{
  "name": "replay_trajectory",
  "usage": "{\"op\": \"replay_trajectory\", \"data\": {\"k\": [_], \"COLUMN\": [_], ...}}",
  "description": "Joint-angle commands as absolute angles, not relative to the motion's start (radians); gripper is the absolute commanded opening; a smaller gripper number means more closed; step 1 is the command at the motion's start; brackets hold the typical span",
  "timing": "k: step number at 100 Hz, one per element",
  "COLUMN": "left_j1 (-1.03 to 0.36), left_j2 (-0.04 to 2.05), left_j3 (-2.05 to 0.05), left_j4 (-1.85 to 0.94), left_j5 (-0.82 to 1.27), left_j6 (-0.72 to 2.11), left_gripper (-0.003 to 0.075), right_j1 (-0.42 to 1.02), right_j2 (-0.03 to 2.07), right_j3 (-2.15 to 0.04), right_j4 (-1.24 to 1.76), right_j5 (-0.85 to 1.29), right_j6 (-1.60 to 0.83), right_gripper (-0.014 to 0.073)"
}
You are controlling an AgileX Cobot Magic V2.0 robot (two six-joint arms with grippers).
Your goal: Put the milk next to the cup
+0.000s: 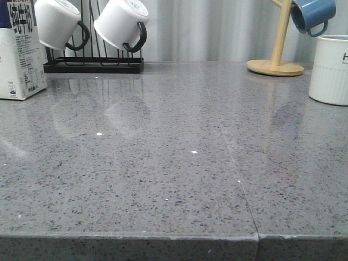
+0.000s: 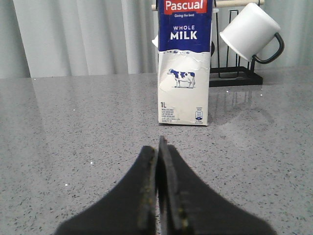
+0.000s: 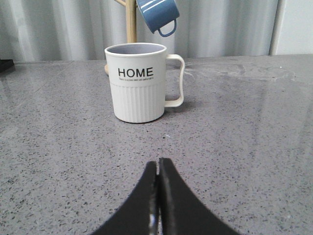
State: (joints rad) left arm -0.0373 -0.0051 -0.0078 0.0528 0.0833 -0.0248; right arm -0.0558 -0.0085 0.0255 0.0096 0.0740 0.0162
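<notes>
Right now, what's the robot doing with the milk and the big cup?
Nothing is being held yet. The milk stands upright at the table's far left, beside a black rack with white mugs. The HOME cup stands far off on the right, near the wooden stand with the blue mug. The left gripper faces the milk and the right gripper faces the cup, both shut and empty.

Glossy speckled stone counter [image 1: 179,163] is mirroring a printed paper milk carton [image 2: 184,63]; the ceramic cup [image 3: 139,81] is looking smooth and slightly glossy.
</notes>
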Motion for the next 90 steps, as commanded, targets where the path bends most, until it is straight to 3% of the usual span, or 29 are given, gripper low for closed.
{"op": "replay_trajectory", "data": {"k": [1, 90], "left_j1": [-0.035, -0.035], "left_j2": [-0.035, -0.035], "left_j3": [0.053, 0.053], "left_j4": [0.051, 0.051], "left_j5": [0.000, 0.000], "left_j6": [-0.036, -0.036], "left_gripper": [-0.0020, -0.0020], "right_j1": [-0.062, -0.062], "right_j2": [-0.005, -0.005], "right_j3": [0.008, 0.008], "right_j4": [0.000, 0.000], "right_j5": [0.000, -0.009], "right_j6": [0.014, 0.014], "right_gripper": [-0.0067, -0.0067]}}
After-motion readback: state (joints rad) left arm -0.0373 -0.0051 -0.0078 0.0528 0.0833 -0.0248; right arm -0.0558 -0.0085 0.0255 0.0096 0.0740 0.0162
